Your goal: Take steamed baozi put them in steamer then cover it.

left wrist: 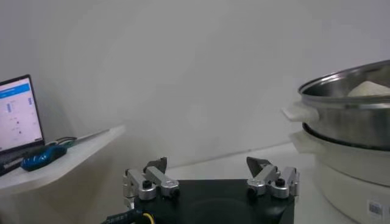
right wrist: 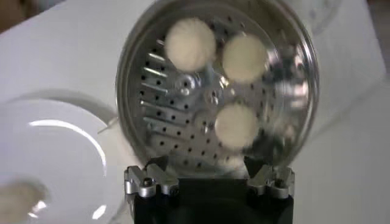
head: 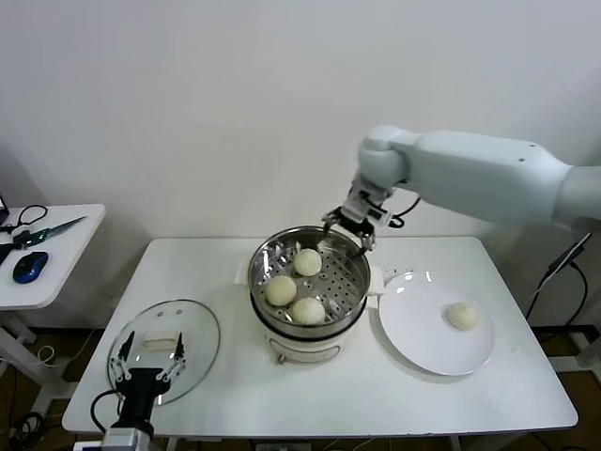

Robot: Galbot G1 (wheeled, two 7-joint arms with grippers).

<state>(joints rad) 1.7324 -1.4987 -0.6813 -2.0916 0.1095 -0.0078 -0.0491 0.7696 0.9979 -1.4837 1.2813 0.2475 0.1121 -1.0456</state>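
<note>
Steamer [head: 282, 246]: we see three buns [head: 307, 262] inside it.
Plate [head: 413, 340]: right of steamer, one bun [head: 461, 316] on it.
Right gripper [head: 348, 234]: released, over steamer's far rim.
Left gripper [head: 150, 355]: released, over the lid [head: 202, 334].

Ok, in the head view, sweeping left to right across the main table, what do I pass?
Left gripper, parked open over the glass lid → steamer holding three baozi, right gripper open above its far rim → white plate → last baozi on it.
</note>
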